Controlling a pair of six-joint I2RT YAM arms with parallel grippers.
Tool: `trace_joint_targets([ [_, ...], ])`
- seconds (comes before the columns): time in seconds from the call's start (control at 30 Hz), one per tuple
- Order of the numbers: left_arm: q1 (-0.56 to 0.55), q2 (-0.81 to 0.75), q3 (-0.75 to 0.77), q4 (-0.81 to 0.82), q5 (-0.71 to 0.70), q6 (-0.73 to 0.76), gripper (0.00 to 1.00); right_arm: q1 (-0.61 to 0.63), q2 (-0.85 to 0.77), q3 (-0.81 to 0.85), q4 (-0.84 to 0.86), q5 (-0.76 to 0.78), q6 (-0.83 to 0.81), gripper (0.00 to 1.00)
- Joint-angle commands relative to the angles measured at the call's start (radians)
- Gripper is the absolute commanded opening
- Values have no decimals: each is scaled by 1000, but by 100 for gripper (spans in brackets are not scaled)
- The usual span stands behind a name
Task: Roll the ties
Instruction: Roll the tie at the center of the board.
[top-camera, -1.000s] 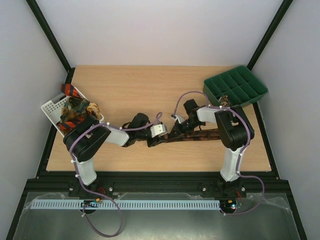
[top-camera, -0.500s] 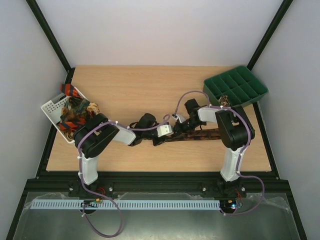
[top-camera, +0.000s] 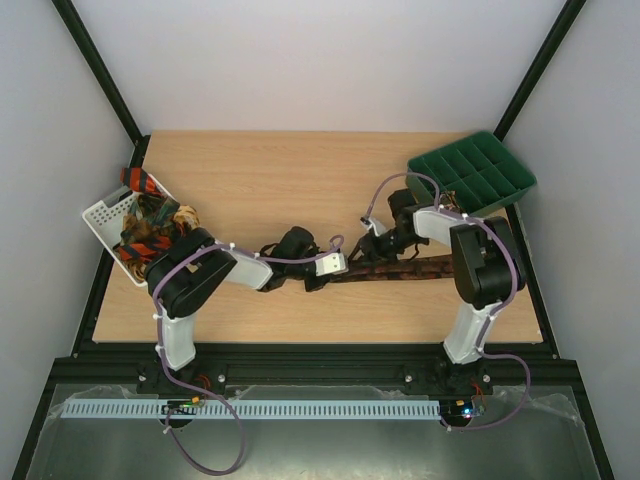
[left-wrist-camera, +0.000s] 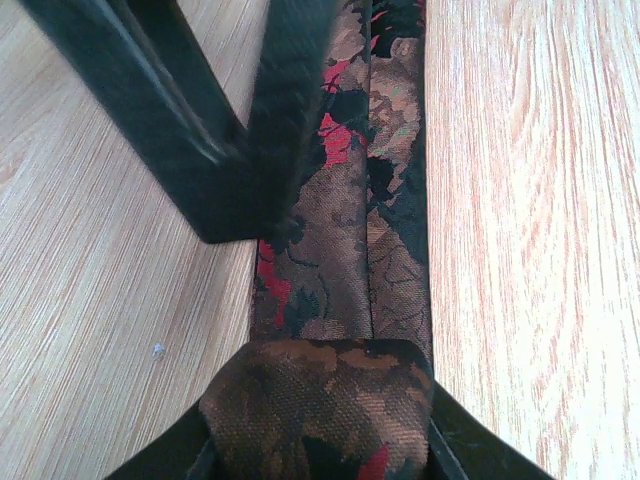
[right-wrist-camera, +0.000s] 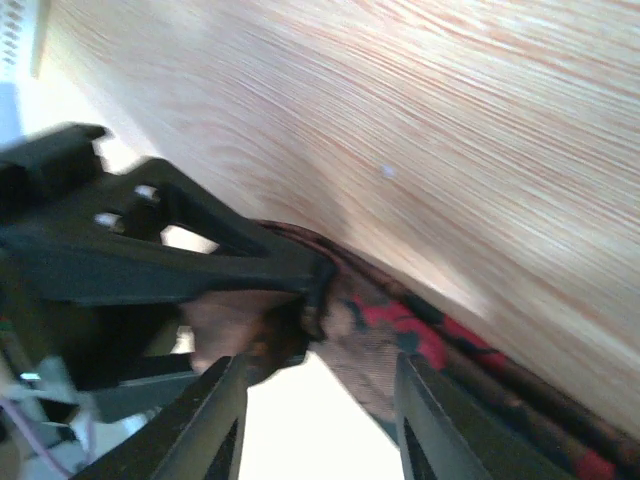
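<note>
A dark brown tie (top-camera: 400, 270) with red specks lies stretched left to right on the table. Its left end is rolled into a small roll (left-wrist-camera: 320, 415), and my left gripper (top-camera: 338, 272) is shut on that roll, one finger on each side. The flat length (left-wrist-camera: 345, 200) runs straight on from the roll. My right gripper (top-camera: 368, 250) hovers just above the tie beside the roll, open, its fingers (right-wrist-camera: 215, 430) wide apart with nothing between them. The right wrist view is blurred and shows the roll (right-wrist-camera: 245, 335) and tie (right-wrist-camera: 400, 325) just past its tips.
A white slotted basket (top-camera: 103, 214) at the left edge holds more ties (top-camera: 150, 232). A green compartment tray (top-camera: 470, 175) sits at the back right. One black finger (left-wrist-camera: 190, 130) of the right gripper stands close over the tie in the left wrist view.
The right gripper has opened, let go of the tie and drawn back to the right. My left gripper has moved right along the tie with the roll.
</note>
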Motion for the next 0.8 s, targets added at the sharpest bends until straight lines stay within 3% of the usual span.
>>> trace_joint_targets([
  [0.0, 6, 44, -25, -210, -78, 39, 33, -2, -64, -19, -39, -142, 67, 45],
  [0.3, 6, 44, -26, -228, -73, 53, 36, 51, 29, -30, 81, -145, 141, 43],
  [0.43, 7, 45, -24, -230, -73, 56, 37, 51, 60, -30, 88, -117, 128, 31],
  [0.63, 12, 50, -11, -234, -65, 45, 38, 51, 86, -25, 48, -49, 61, 2],
  [0.77, 47, 19, -11, -211, 0, -3, 54, 46, 87, -32, 47, 29, 23, 1],
])
